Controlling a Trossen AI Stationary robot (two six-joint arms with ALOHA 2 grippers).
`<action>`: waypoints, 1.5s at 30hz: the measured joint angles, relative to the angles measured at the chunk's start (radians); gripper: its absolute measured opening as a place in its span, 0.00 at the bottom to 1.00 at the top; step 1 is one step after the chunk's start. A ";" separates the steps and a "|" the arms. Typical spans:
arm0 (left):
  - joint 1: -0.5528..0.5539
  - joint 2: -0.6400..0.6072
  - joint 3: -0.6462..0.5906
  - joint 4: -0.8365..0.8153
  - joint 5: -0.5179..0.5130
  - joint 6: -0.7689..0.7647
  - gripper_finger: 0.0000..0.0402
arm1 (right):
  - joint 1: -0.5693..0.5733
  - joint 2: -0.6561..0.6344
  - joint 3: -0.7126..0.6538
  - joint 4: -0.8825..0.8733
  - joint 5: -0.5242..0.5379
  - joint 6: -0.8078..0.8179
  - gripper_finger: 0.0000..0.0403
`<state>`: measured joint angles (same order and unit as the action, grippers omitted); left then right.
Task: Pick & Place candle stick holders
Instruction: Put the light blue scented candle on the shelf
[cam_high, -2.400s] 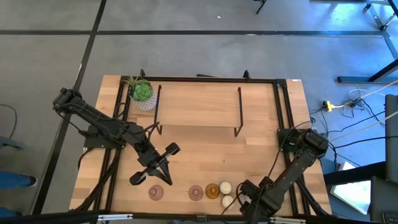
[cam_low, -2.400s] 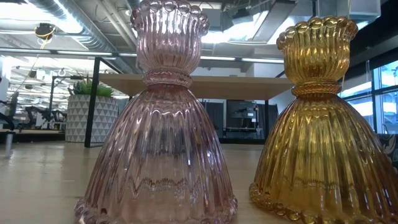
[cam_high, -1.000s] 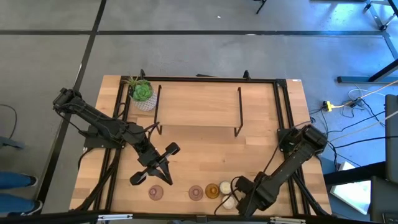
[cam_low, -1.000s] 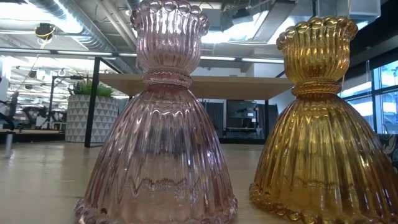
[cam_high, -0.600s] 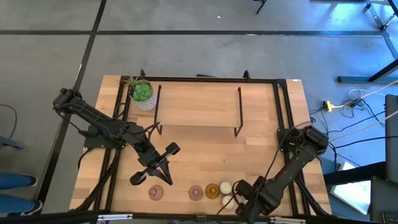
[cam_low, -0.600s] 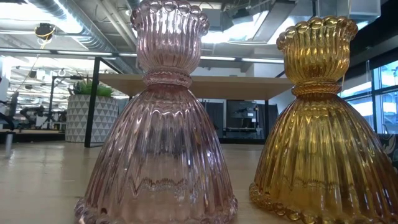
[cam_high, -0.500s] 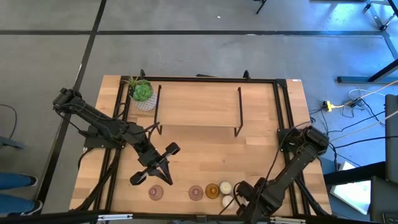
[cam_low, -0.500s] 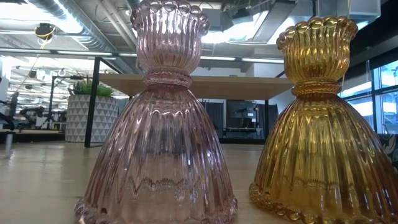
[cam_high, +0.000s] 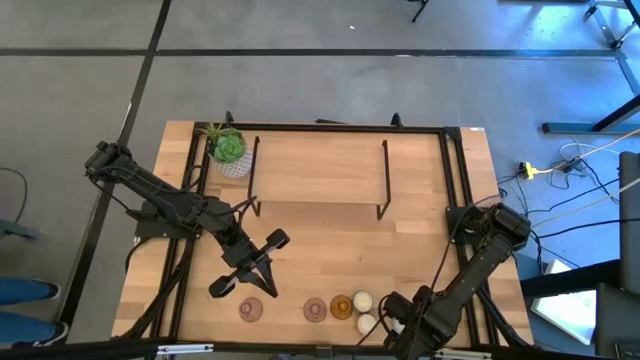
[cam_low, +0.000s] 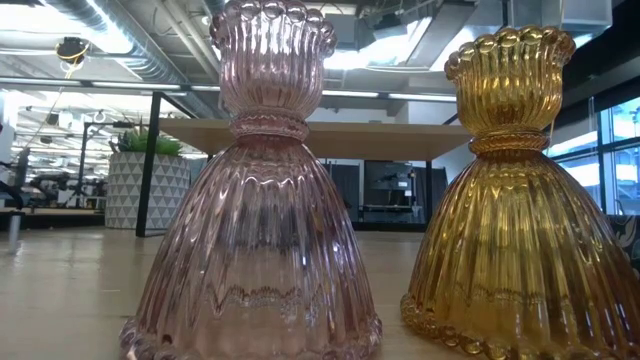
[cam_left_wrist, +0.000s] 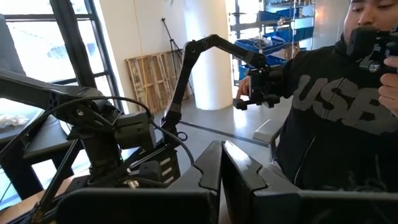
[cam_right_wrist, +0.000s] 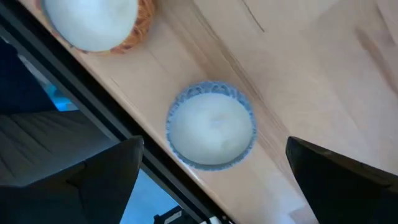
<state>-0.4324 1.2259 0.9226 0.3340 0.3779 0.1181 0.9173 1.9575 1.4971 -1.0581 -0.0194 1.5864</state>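
Five candle stick holders stand in a row by the table's near edge: two pink glass ones (cam_high: 250, 309) (cam_high: 315, 309), an amber one (cam_high: 341, 306) and two cream-white ones (cam_high: 362, 300) (cam_high: 366, 323). A third cream one shows partly under my right gripper. The low view shows a pink one (cam_low: 255, 190) and the amber one (cam_low: 510, 190) up close. My right gripper (cam_high: 385, 320) is open over the third cream holder; its fingers (cam_right_wrist: 106, 180) stand on either side of it, apart. My left gripper (cam_high: 243, 283) is shut (cam_left_wrist: 221, 163) and empty, above the table behind the left pink holder.
A green plant in a white pot (cam_high: 228, 150) stands at the far left. A black bar frame with a wooden shelf (cam_high: 384, 180) spans the far half. The table's near edge runs close by the cream holder (cam_right_wrist: 118, 130). A person in a dark top (cam_left_wrist: 336, 118) is at the table's near side.
My right gripper has risen a little and opened wider. The holders have stayed in place.
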 joint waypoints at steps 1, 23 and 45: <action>0.000 0.000 0.000 0.000 0.000 0.000 0.01 | 0.000 0.002 0.000 -0.005 0.000 0.000 0.99; 0.000 0.000 0.000 -0.002 0.001 0.000 0.01 | -0.002 0.061 -0.038 0.052 -0.020 0.009 0.99; 0.000 0.000 0.000 -0.002 0.001 0.000 0.01 | -0.001 0.086 -0.057 0.098 -0.008 0.051 0.99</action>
<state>-0.4322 1.2259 0.9226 0.3317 0.3786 0.1177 0.9158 2.0433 1.4399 -0.9596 -0.0277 1.6372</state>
